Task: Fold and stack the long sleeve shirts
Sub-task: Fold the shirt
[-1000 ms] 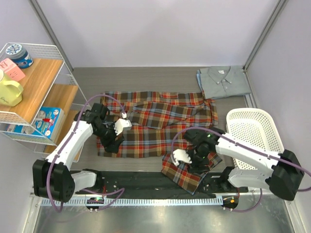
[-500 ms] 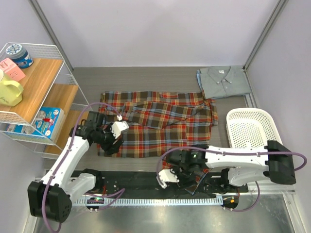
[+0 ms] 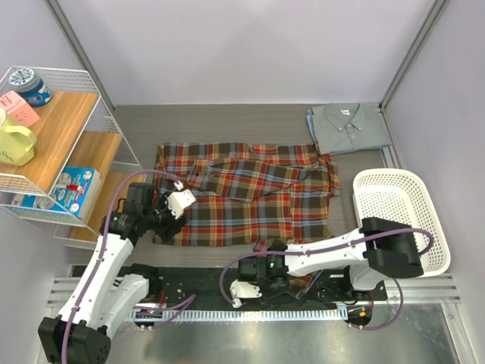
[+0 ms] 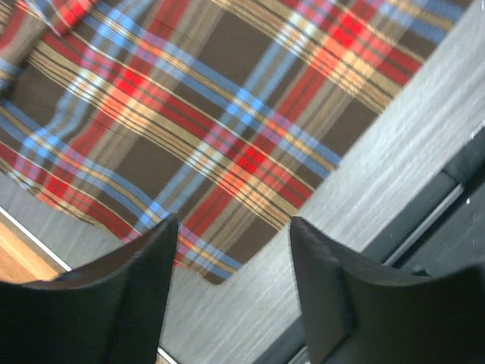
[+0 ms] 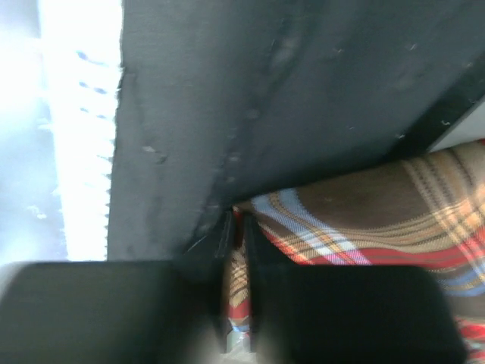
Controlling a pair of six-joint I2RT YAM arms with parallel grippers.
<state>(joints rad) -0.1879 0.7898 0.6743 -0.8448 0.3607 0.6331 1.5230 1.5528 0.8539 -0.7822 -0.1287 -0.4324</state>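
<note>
A red, brown, blue and yellow plaid flannel shirt [image 3: 250, 189] lies spread flat across the middle of the grey wood-grain bench [image 3: 227, 125], its woven checks crossing in soft bands and one sleeve folded over the body. At its near right corner a flap of the cloth is drawn towards the black strip [image 3: 197, 280] along the bench's front edge.

The right gripper [image 5: 236, 250] sits low over that matt, seamed strip, its dark fingers drawn almost together with a thin fold of the plaid cloth pinched between them.

The left gripper [image 4: 231, 227] hangs above the shirt's near left corner, its two blunt black fingers spread wide and holding nothing; the hem and bare bench show in the gap.

A plain grey-blue collared shirt [image 3: 348, 129] lies folded into a neat rectangle at the far right corner of the bench, collar up, right up against the plaid one. A white plastic mesh basket [image 3: 395, 208] with rounded corners stands at the right edge, just beside the plaid shirt.
</note>
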